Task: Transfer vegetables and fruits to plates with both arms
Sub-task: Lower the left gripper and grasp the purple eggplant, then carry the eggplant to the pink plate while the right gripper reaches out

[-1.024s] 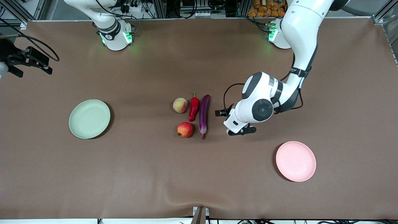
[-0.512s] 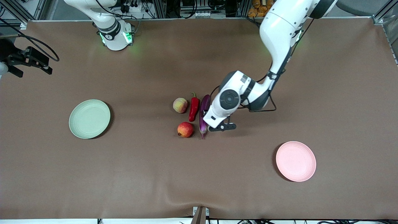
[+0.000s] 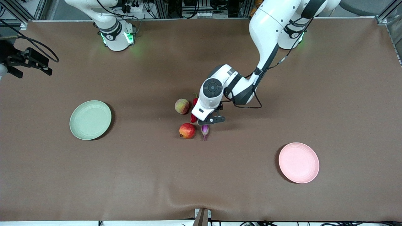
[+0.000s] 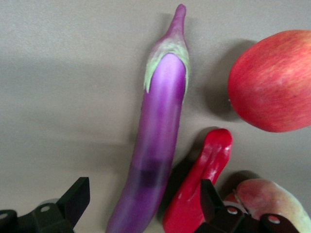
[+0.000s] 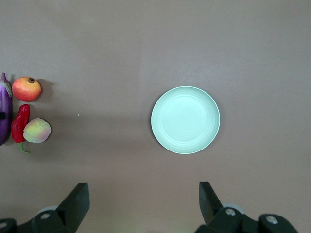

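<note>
Left pincer (image 4: 141, 204) open over eggplant (image 4: 155, 145)

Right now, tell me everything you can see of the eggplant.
The eggplant is long, slender and glossy purple, with a pale green cap tapering into a purplish stem tip. It lies flat on the brown table, stem end toward the front camera, beside the red chili, which looks to touch it, with the pomegranate near its stem. The left gripper hangs open over its middle, fingers either side, not gripping.
</note>
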### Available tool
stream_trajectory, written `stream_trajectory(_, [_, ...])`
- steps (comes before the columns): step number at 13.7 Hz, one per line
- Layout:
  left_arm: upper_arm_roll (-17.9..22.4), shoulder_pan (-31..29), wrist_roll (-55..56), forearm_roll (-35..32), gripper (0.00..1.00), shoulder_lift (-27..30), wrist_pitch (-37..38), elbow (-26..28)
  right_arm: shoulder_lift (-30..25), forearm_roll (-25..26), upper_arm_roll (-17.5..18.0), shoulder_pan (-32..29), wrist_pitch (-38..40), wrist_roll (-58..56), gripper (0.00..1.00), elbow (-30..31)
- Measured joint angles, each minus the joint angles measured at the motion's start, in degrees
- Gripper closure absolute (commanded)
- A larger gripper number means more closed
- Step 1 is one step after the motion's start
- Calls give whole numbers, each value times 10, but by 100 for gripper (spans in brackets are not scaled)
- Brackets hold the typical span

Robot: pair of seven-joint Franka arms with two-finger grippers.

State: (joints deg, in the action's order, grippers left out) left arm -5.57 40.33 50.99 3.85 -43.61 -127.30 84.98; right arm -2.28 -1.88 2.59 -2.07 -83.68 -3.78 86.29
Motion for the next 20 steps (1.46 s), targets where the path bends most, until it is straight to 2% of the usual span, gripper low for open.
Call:
stream_trajectory(5, [23, 34, 19, -6, 0, -14, -7, -1, 0, 0, 0, -1, 1, 0, 0, 1])
stream_trajectory(14, [30, 35, 19, -29, 0, -31, -7, -1, 4, -8, -1, -4, 5, 0, 0, 3])
stream_trajectory(15, [32, 35, 19, -29, 14, -35, -7, -1, 4, -12, -1, -4, 5, 0, 0, 3])
stream_trajectory(16, [34, 35, 19, -29, 62, -37, -8, -2, 4, -14, -1, -4, 5, 0, 0, 3])
stream_trajectory(17, [37, 35, 19, -29, 99, -39, -9, -2, 4, -15, -1, -4, 5, 0, 0, 3])
stream_trajectory(20, [39, 35, 21, -29, 100, -40, -10, -3, 4, -15, -1, -4, 5, 0, 0, 3])
